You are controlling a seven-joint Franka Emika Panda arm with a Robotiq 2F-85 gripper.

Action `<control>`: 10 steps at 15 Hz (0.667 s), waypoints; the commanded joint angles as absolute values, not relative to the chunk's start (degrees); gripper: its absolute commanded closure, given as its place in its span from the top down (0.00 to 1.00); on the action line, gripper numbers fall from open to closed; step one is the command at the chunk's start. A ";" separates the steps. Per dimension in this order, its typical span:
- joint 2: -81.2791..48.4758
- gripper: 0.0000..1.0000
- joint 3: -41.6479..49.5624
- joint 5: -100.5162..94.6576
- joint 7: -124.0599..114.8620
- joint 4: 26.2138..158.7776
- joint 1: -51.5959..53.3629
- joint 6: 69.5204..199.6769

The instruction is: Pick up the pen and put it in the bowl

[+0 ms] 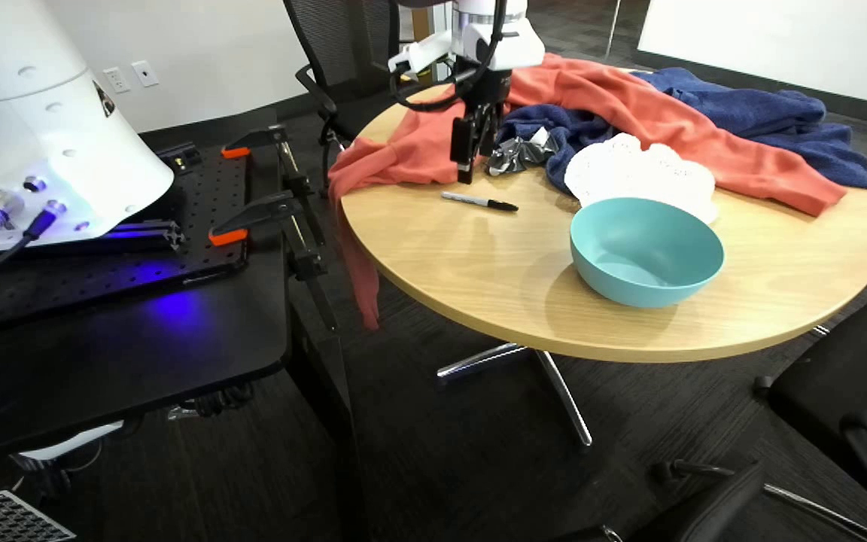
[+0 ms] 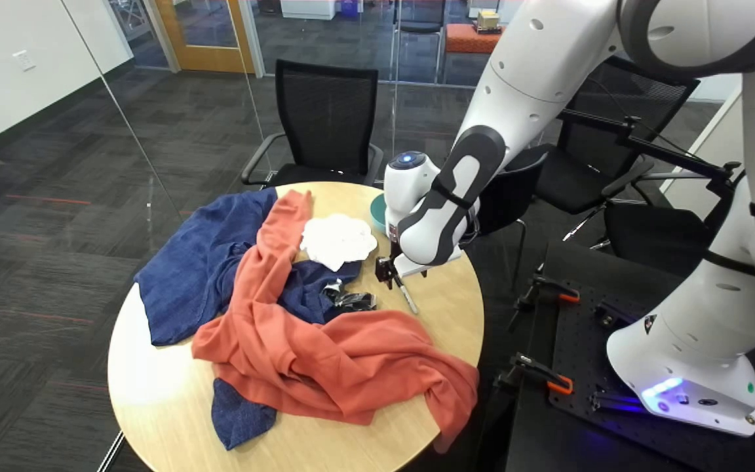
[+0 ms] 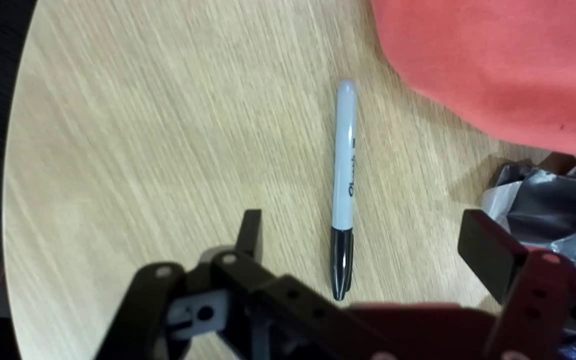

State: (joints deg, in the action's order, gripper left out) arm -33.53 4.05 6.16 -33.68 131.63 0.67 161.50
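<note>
Grey and black, the pen (image 3: 344,185) lies on the tabletop (image 3: 168,150) below the wide, empty jaws, which should centre over its middle, descend straight, then pinch squarely across

In an exterior view, the table (image 2: 154,406) holds blue cloth (image 2: 197,275) at ten o'clock, a ruffled white thing (image 2: 338,241) at one, a black wrapper (image 2: 356,302) at two, red cloth (image 2: 351,367) crossing from twelve to four; a chair (image 2: 325,108) stands beyond twelve.
</note>
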 commanded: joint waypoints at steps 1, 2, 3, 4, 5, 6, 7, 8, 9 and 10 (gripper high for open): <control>-36.45 1.00 4.84 8.59 -30.25 129.44 1.35 163.56; -37.04 1.00 4.94 8.87 -29.90 129.11 1.38 163.90; -37.62 1.00 4.95 9.14 -29.74 128.75 1.35 164.26; -38.18 1.00 5.01 9.44 -29.31 128.44 1.34 164.63; -38.75 1.00 5.03 9.91 -28.88 128.13 1.28 165.07; -39.25 1.00 5.02 10.28 -28.59 127.85 1.19 165.39; -39.81 1.00 5.16 10.61 -28.12 127.48 1.21 165.57; -40.30 1.00 5.21 10.89 -27.98 127.14 1.16 165.74; -40.82 1.00 5.31 11.05 -27.98 126.78 1.12 165.87; -41.26 1.00 5.32 11.22 -27.90 126.47 1.03 165.99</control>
State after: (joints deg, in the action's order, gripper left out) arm -39.62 4.57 8.95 -30.48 127.85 0.65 164.48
